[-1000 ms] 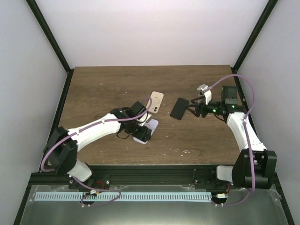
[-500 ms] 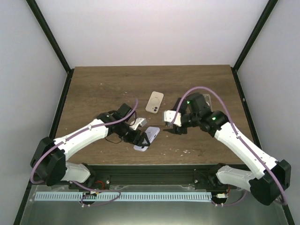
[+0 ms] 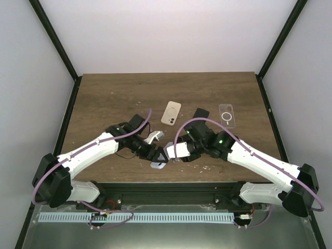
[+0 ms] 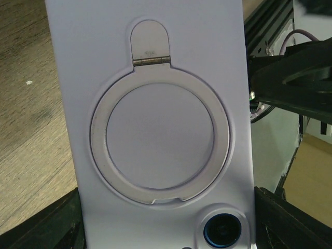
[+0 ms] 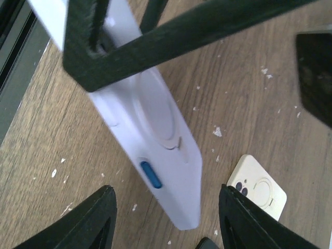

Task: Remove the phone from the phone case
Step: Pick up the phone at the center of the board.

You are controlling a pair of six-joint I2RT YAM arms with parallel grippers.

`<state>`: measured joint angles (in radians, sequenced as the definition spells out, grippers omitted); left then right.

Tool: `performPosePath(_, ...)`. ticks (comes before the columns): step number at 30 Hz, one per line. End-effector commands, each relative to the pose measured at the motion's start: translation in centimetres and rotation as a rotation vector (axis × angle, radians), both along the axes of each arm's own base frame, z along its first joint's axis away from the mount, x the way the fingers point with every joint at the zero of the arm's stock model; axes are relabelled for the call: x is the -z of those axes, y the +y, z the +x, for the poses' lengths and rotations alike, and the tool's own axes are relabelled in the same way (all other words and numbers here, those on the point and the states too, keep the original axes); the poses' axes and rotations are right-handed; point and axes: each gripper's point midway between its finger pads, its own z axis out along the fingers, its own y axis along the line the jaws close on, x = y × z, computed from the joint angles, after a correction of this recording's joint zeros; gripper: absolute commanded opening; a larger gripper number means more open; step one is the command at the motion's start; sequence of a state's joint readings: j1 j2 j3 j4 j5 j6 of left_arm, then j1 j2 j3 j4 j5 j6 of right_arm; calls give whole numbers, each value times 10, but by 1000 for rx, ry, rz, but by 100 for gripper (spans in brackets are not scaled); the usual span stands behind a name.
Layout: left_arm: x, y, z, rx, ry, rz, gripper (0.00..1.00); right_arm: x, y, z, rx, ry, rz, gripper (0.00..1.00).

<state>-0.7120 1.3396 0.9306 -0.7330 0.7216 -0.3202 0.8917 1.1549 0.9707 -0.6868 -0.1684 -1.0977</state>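
A lavender phone case (image 3: 158,157) with a ring stand and a blue lens fills the left wrist view (image 4: 155,104); the phone inside cannot be seen. My left gripper (image 3: 153,147) is shut on its sides and holds it tilted above the table's front edge; one dark finger (image 4: 49,223) shows at each lower corner. My right gripper (image 3: 172,154) is open. In the right wrist view its fingers (image 5: 98,223) stand wide apart on either side of the case's free end (image 5: 171,155), with gaps on both sides.
A cream phone case (image 3: 171,112) lies at mid-table and shows in the right wrist view (image 5: 258,191). A black phone-shaped slab (image 3: 200,114) and a clear case (image 3: 226,115) lie to its right. The table's front rail (image 3: 171,188) is just below both grippers.
My right arm has swung from the right side to the front centre, leaving the black slab on the table. My left gripper has tilted the lavender case up and moved it slightly toward the front.
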Motion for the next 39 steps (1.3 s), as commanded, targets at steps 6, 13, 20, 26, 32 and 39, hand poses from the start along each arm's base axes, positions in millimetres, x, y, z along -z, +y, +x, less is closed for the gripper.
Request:
performPosePath(6, -15, -9, 1, 24, -15, -86, 47, 24, 2, 2, -18, -81, -106, 44)
performPosePath(13, -12, -9, -6, 58, 15, -89, 46, 28, 10, 6, -18, -99, -107, 37)
performPosePath(20, -12, -7, -4, 51, -2, -77, 48, 34, 14, 4, -28, -85, -119, 14)
performPosePath(26, -21, 12, 25, -39, -216, 40, 91, 38, 7, -1, -7, -62, -118, 1)
performPosePath(32, -77, 65, 85, -341, -588, 93, 100, 55, -12, -12, 66, 17, -80, 1)
performPosePath(39, -129, 74, 68, -446, -836, -237, 97, -16, -8, -11, 157, 434, 268, 1)
